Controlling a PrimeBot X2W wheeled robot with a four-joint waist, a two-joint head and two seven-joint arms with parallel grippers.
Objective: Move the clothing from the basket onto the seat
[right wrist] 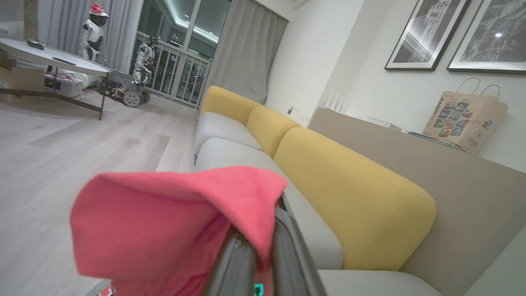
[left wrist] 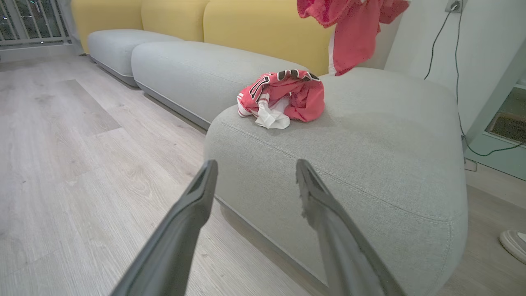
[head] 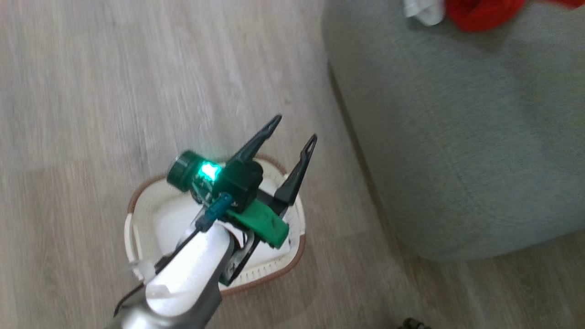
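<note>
My left gripper [head: 295, 129] hangs open and holds nothing above the basket [head: 137, 228], a cream tub with a brown rim on the floor. What shows of the basket's inside is bare white; my forearm covers part of it. In the left wrist view the gripper [left wrist: 257, 164] points at the grey seat [left wrist: 370, 164], where a crumpled heap of red clothing [left wrist: 283, 96] lies. A second red garment [left wrist: 353, 28] hangs above the seat's far side. My right gripper [right wrist: 263, 234] is shut on this red clothing [right wrist: 176, 218], which drapes over its fingers. The head view catches red clothing [head: 484, 13] on the seat [head: 457, 137].
Pale wood floor [head: 114, 91] surrounds the basket. Yellow backrests [right wrist: 349, 185] line the sofa, and more grey cushions [left wrist: 197, 70] run along it. A shoe [left wrist: 513, 244] stands on the floor beyond the seat. A cable [left wrist: 456, 61] hangs on the wall. A round table [right wrist: 49, 57] stands far off.
</note>
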